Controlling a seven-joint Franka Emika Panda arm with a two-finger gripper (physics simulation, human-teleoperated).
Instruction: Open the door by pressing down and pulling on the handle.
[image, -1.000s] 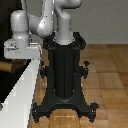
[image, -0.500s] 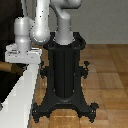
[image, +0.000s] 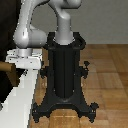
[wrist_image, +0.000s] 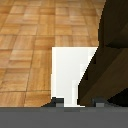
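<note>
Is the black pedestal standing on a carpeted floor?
No, the black pedestal stands on a wooden parquet floor, seen in the exterior view.

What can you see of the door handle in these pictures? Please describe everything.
The handle appears only at the exterior view's left edge: a short tan, wood-like bar, roughly level, sticking out from the dark door. Its left end is cut off. The grey-white claw sits close beside it; whether they touch cannot be told. The wrist view does not show it clearly.

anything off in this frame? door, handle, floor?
Nothing stands out. The tool sits by the tan handle at the exterior view's left edge; the dark door and white frame look intact, and the wood floor shows no damage.
</note>
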